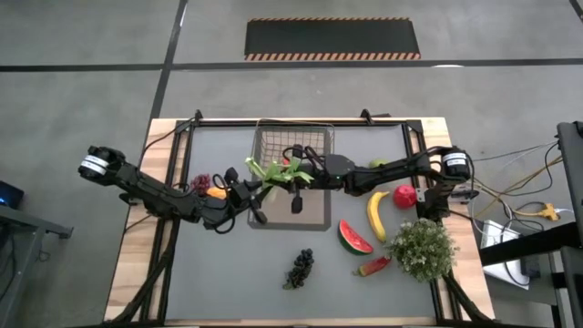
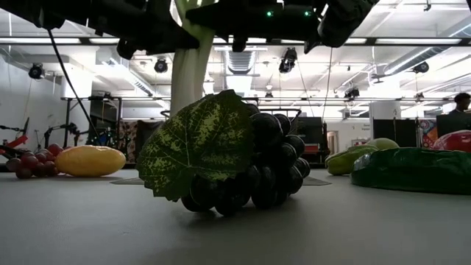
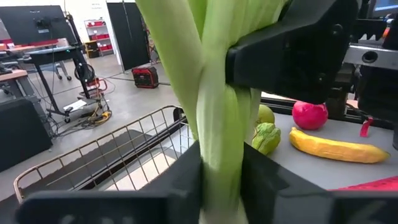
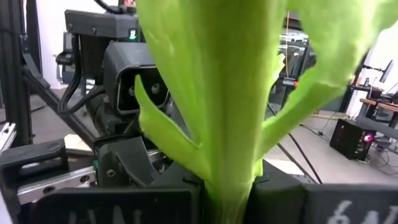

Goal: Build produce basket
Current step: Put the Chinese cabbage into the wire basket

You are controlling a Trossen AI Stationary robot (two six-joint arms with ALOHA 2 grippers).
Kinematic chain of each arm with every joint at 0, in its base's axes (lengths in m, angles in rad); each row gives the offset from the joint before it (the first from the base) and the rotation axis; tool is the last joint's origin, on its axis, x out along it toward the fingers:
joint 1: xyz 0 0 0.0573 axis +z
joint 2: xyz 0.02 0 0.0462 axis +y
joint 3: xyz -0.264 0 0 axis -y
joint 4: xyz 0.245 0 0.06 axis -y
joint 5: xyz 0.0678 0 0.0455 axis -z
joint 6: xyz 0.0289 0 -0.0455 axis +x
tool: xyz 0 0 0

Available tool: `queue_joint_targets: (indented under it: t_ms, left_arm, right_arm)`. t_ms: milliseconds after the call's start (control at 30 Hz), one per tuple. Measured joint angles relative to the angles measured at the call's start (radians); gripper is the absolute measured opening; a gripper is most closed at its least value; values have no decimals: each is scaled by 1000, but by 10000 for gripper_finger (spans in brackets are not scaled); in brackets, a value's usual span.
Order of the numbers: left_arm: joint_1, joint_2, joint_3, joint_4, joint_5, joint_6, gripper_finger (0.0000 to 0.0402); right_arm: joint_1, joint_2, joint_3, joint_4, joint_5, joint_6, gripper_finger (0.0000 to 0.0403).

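1. The leek [image 1: 273, 171] hangs in the air over the basket's [image 1: 293, 138] middle, its long axis running up and down between both arms.
2. The left gripper [image 1: 248, 188] pinches the stalk; whether it has begun to loosen cannot be told.
3. The right gripper [image 1: 303, 169] is clamped on the leafy end, farther from the basket.
4. Judgement: a handover; the right arm should carry it in.

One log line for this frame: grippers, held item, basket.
left gripper: on leek | right gripper: shut on leek | leek: in the air, held by both | basket: something red seen inside
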Motion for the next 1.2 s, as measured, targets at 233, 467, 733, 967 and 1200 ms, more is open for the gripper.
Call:
queue_joint_targets:
  t_ms: [233, 467, 733, 967, 1200]
  left_arm:
    - [0, -7, 0, -2, 1, 75, 188]
    - [1, -51, -2, -7, -17, 233, 223]
    - [1, -135, -2, -7, -29, 365, 223]
    - [0, -183, -8, -19, -28, 393, 224]
    - [0, -185, -9, -29, -28, 394, 224]
  right_arm:
    - [-6, -73, 13, -154, 2, -15, 23]
    - [-17, -175, 104, -420, 19, -74, 22]
    - [-98, -266, 196, -632, 132, -123, 22]
    - [-235, -281, 208, -692, 185, -96, 22]
    - [-361, -190, 203, -770, 186, 12, 22]
